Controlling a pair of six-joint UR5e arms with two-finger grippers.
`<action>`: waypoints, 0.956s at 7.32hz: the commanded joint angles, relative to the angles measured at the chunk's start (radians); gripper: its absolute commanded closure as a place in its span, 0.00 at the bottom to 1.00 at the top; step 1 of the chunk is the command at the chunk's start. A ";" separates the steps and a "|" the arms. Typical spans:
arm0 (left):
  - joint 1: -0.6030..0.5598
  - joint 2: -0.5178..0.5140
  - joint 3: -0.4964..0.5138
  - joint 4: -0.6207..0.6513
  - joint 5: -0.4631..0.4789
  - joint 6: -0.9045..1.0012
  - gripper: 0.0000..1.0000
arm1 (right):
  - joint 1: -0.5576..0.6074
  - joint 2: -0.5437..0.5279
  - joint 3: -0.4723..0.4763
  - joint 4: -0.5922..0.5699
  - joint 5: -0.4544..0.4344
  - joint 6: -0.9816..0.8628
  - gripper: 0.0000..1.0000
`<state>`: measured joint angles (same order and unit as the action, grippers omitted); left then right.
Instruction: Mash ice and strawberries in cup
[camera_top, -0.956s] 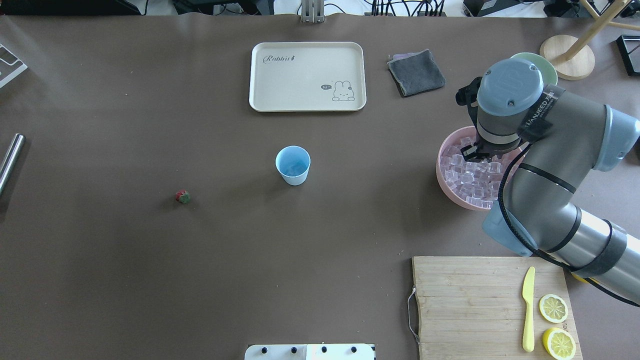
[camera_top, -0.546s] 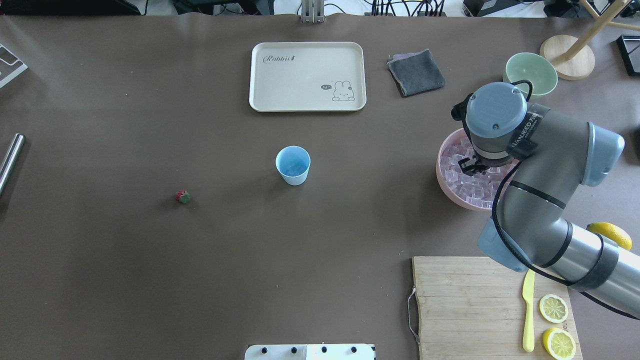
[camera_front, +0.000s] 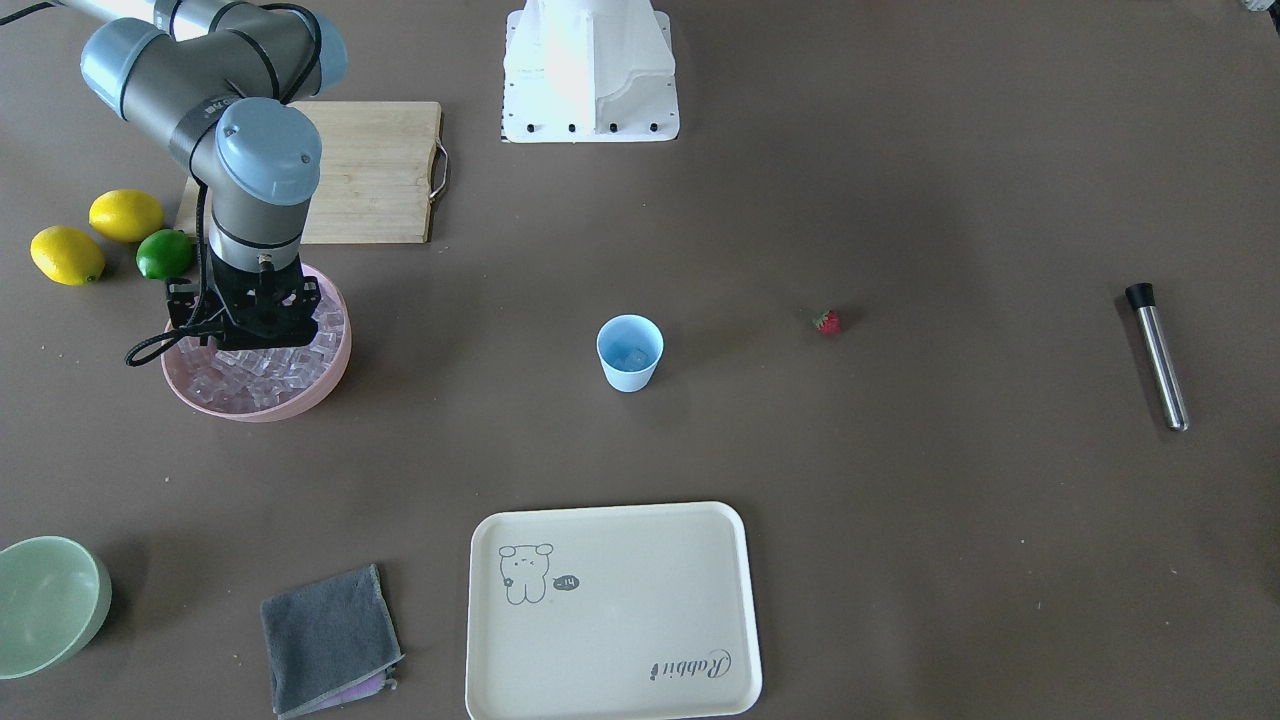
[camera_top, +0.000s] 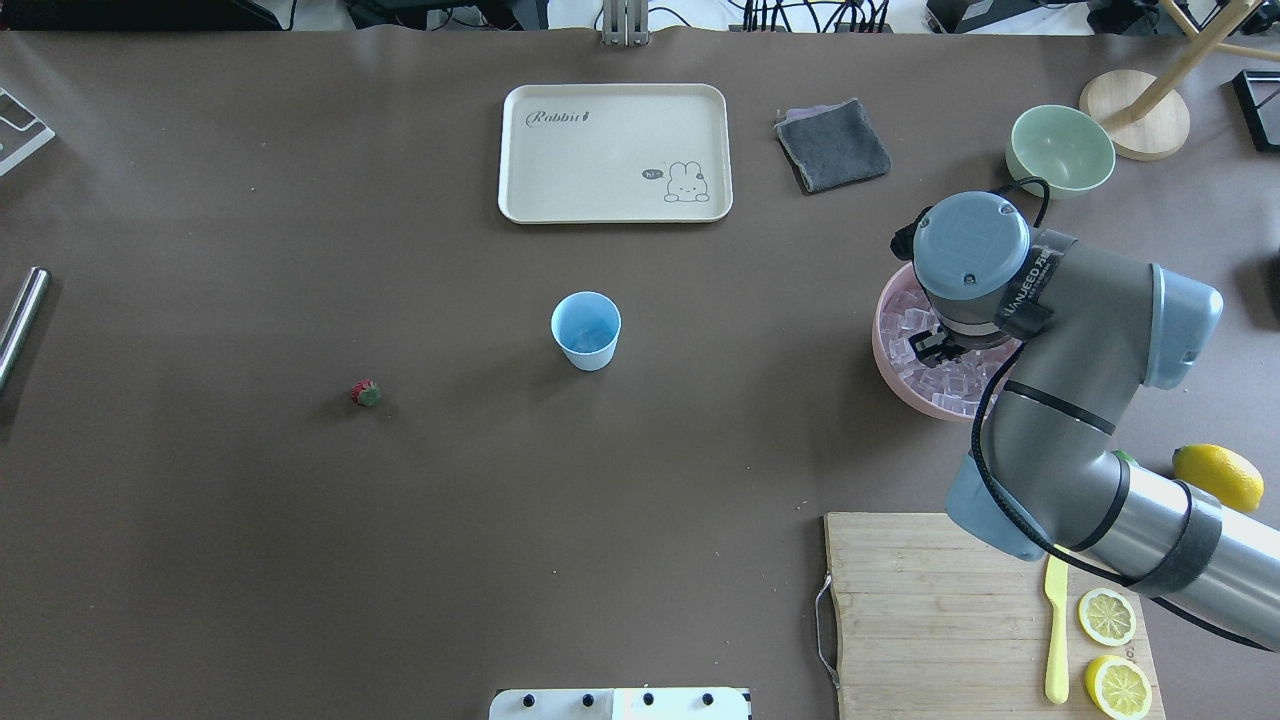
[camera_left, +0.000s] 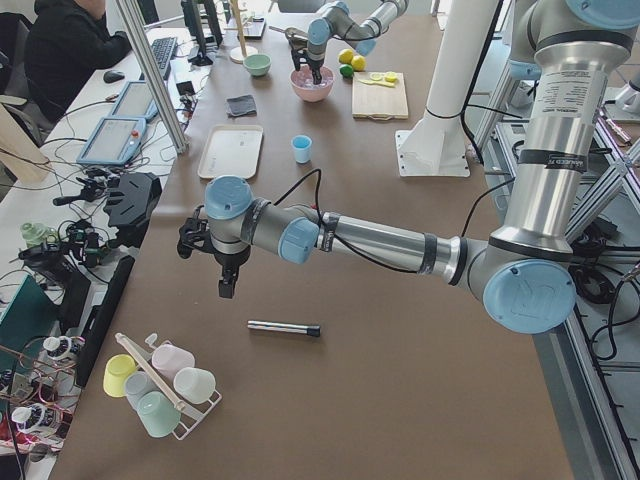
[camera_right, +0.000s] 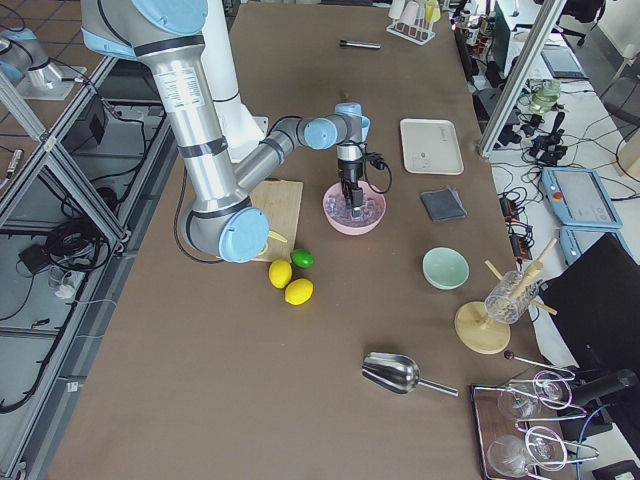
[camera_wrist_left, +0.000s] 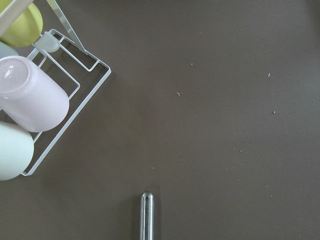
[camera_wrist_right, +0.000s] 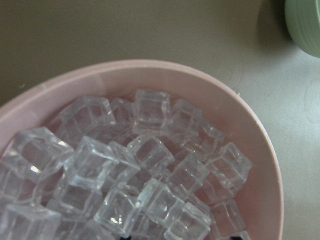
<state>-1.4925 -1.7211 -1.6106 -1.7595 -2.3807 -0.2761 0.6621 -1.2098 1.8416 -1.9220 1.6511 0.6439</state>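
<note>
The right end effector (camera_front: 243, 338) reaches down into the pink bowl (camera_front: 295, 400) heaped with ice (camera_wrist_right: 150, 155), and its tips are apart. The blue cup (camera_top: 586, 330) stands upright in the middle of the surface (camera_top: 300, 560), well apart from the bowl, and the strawberry (camera_top: 366, 393) lies on the cup's other side. The left end effector (camera_left: 227, 288) hangs near a metal rod (camera_left: 285, 328), and I cannot tell its state.
</note>
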 joint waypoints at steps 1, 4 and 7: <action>0.000 0.000 0.000 0.000 0.000 -0.002 0.02 | 0.001 -0.001 -0.013 -0.002 -0.023 -0.048 0.32; 0.000 0.002 0.000 0.000 0.000 -0.002 0.02 | 0.001 -0.001 -0.019 -0.005 -0.051 -0.113 0.39; 0.002 0.002 0.001 0.000 0.000 0.000 0.02 | -0.010 0.009 -0.048 -0.022 -0.086 -0.139 0.57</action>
<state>-1.4922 -1.7197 -1.6098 -1.7599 -2.3807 -0.2763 0.6541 -1.2037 1.8003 -1.9393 1.5757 0.5158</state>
